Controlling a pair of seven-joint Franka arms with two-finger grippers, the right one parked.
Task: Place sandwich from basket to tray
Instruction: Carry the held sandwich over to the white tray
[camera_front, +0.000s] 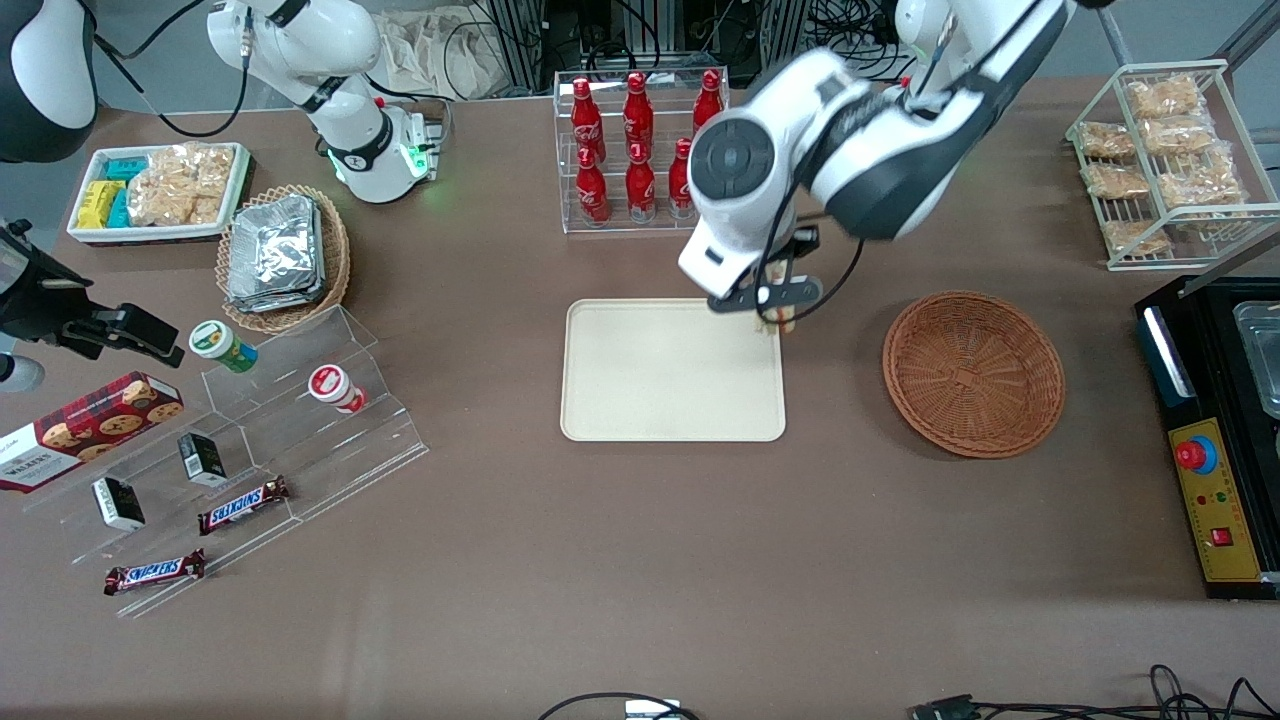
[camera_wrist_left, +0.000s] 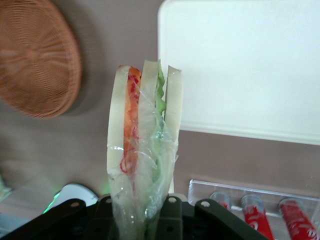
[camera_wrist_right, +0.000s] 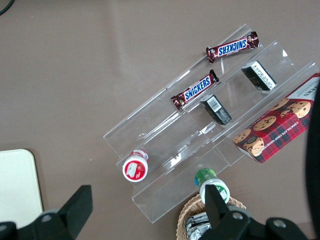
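Note:
My left gripper (camera_front: 775, 312) hangs above the corner of the cream tray (camera_front: 640, 400) that lies nearest the bottle rack and the basket. It is shut on the clear-wrapped sandwich (camera_wrist_left: 142, 145), a pale bread wedge with orange-red and green layers, gripped at its narrow end. In the front view only a small bit of the sandwich (camera_front: 782, 322) shows under the wrist. The reddish-brown wicker basket (camera_front: 972, 372) sits beside the tray, toward the working arm's end, with nothing in it. The basket (camera_wrist_left: 35, 60) and the tray (camera_wrist_left: 250, 70) also show in the left wrist view.
A clear rack of red bottles (camera_front: 637, 150) stands farther from the front camera than the tray. A wire rack of snack bags (camera_front: 1165, 160) and a black appliance (camera_front: 1215, 430) stand at the working arm's end. A tan basket of foil packets (camera_front: 282, 255) and an acrylic snack stand (camera_front: 250, 440) lie toward the parked arm's end.

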